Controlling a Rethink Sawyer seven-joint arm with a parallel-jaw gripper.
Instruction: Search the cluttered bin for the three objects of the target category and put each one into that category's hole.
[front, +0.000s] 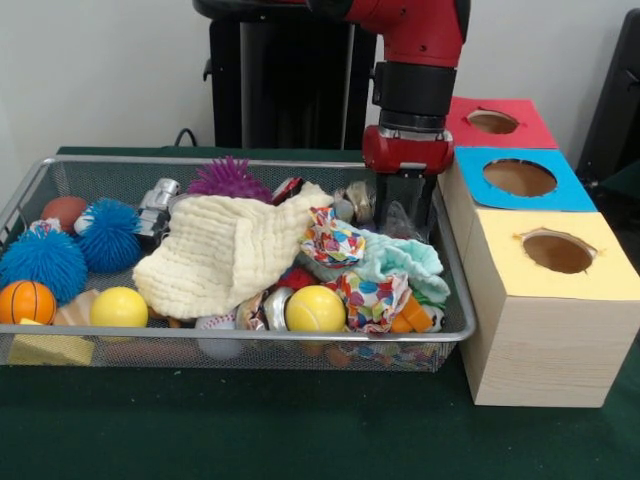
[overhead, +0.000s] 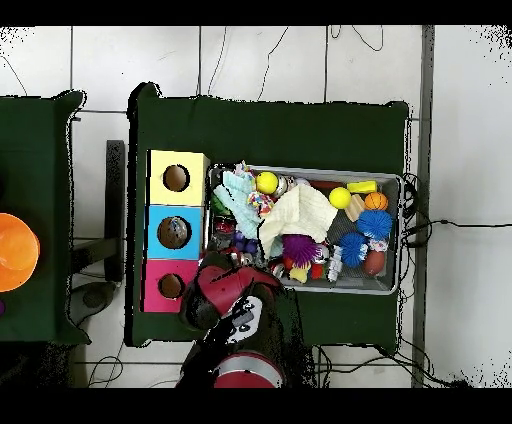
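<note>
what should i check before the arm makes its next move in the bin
1. Gripper over the wire bin: ok, down at its far corner by the boxes.
2. Clear bottle in its grasp: cannot tell, something clear shows beside the gripper.
3. Other bottles exposed: not ok, cream cloth and patterned cloths cover the middle.
4. Holes free: ok, yellow box, blue box and red box look open.
5. Yellow ball clear of the gripper: ok.
</note>
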